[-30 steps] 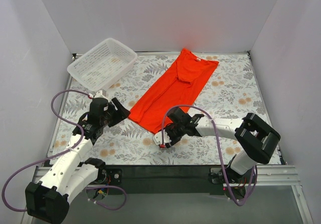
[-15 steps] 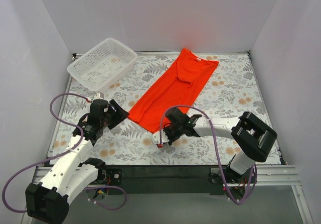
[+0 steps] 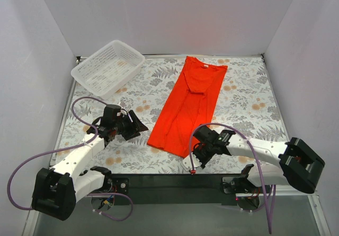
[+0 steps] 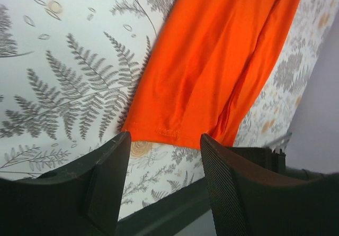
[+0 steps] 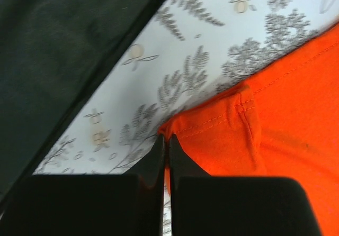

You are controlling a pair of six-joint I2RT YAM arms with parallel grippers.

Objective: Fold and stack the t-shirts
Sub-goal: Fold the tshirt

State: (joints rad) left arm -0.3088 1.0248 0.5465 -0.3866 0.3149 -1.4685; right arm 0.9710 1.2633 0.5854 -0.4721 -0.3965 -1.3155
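T-shirt point(image 3: 188, 106) hem corner clamped in right pincer point(image 5: 165, 141); left pincer point(image 4: 164, 141) stands apart just beside the hem.

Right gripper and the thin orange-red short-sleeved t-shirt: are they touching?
Touching. The right wrist view shows the right gripper shut on the hem corner of the orange-red t-shirt, fabric showing between its fingers.

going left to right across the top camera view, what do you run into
basket → left tool → t-shirt. The right tool is left out: it is shut on the t-shirt's near corner and overlaps it.
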